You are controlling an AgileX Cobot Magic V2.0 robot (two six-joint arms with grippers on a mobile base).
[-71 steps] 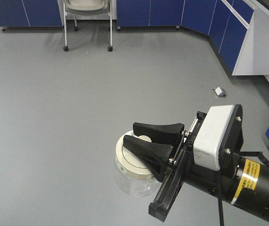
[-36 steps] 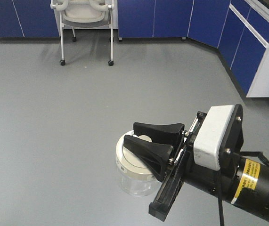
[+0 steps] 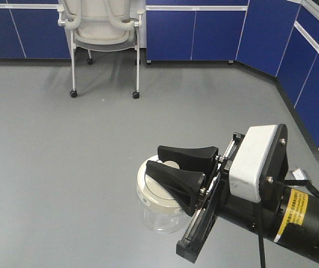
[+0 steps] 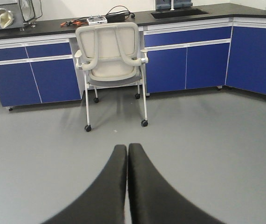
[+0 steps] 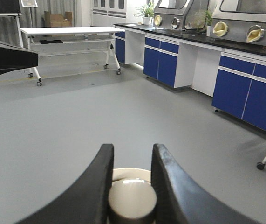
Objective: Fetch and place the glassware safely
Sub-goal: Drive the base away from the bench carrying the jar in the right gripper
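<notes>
Starting far left in the front view, we see a wheeled chair [image 3: 102, 28] against the blue cabinets [image 3: 204, 33], well apart from us, w/ bare grey floor [image 3: 64, 167] btwn. The left gripper [image 4: 126, 154] shows in its own wrist cam and at the left edge of the right one: fingers pressed flat together, nothing held, aimed toward that chair. We read it as tucked shut to keep clear while the other arm carries.

Centre frame is the glass jar [image 3: 160, 218], upright, cream lid [image 3: 151, 190] on. It looks to hang over the floor, resting on nothing we can see. The right gripper [image 3: 169, 163] reaches in from the right, its two black fingers closed to a narrow gap on the lid's knob [image 5: 132, 199]; the wrist cam shows the knob snug btwn them, touching both. Pinching the knob keeps the jar level and the pads off slick glass, but the whole wt goes through the lid. We can't tell if the lid is fastened to the body, so that's the weak pt.

Our read: fetch is done, we're in transit; no drop-off surface is near in the front view. Next move prob. needs slow, steady travel, no tilt.
</notes>
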